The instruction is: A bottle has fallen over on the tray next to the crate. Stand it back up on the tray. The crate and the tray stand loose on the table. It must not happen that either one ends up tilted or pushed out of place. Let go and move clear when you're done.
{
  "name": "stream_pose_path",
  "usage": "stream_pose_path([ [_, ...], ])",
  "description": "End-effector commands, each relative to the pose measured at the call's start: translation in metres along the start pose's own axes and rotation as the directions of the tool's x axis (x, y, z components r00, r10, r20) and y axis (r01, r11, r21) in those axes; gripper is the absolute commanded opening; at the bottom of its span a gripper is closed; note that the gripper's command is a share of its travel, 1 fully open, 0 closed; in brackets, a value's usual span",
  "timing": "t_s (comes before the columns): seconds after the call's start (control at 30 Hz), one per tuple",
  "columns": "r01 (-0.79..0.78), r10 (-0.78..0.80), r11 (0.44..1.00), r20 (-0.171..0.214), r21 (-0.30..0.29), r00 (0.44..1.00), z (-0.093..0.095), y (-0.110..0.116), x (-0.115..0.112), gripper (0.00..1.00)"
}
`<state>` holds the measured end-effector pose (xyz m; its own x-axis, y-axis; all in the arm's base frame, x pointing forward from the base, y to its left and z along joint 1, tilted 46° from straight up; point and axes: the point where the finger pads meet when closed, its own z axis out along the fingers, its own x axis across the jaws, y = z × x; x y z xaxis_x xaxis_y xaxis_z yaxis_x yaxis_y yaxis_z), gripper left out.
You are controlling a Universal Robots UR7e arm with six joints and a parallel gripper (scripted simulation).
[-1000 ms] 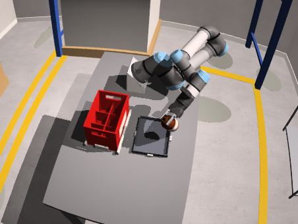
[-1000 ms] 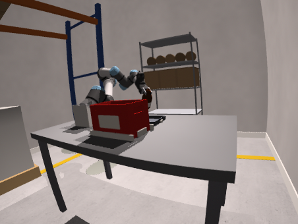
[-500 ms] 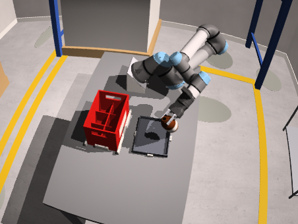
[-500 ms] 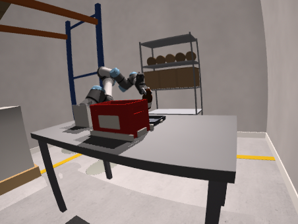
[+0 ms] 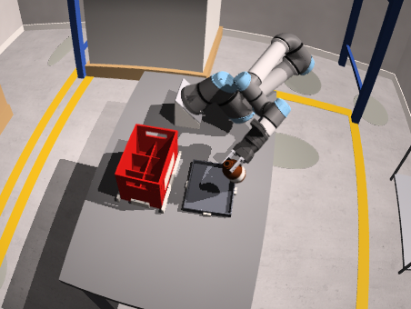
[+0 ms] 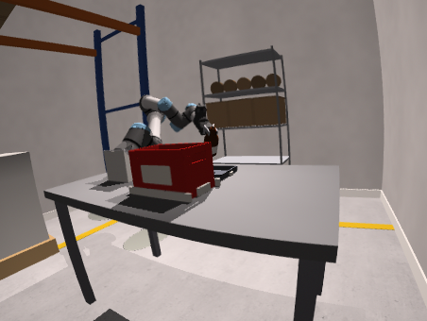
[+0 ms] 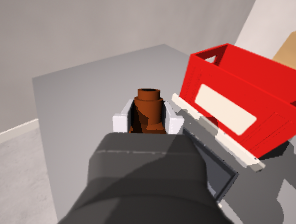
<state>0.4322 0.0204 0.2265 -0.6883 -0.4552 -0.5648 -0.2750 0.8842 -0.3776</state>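
Grey rectangular table (image 5: pixel 182 254) (image 6: pixel 274 203) (image 7: pixel 65 100) with dark legs, red crate (image 5: pixel 141 193) (image 6: pixel 172 165) (image 7: pixel 225 107) and its pale supports toward one side, shallow dark-rimmed tray (image 5: pixel 206 214) (image 6: pixel 229 173) (image 7: pixel 220 175) near the crate, apart from it, both on the tabletop.

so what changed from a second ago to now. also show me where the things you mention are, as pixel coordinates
In the top view, the jaws have swung slightly toward the crate (image 5: pixel 151 194) (image 6: pixel 196 165) (image 7: pixel 240 92) side, a small move. Nothing was visibly let go: the jaws are shut on the brown bottle (image 5: pixel 235 170) (image 6: pixel 212 140) (image 7: pixel 149 111). The crate and the tray (image 5: pixel 189 183) (image 6: pixel 228 176) (image 7: pixel 228 185) look unmoved.
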Motion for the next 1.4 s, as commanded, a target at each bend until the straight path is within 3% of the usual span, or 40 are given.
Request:
stream_pose_path([
  [0.0, 0.0, 0.0, 1.0, -0.002, -0.002, 1.0, 0.001, 0.0011, 0.0008, 0.0],
  [1.07, 0.002, -0.002, 1.0, -0.006, 0.009, 1.0, 0.0023, 0.0023, 0.0021, 0.0],
  [1.37, 0.005, -0.004, 0.998, -0.011, 0.057, 1.0, 0.0036, 0.0021, 0.0025, 0.0],
])
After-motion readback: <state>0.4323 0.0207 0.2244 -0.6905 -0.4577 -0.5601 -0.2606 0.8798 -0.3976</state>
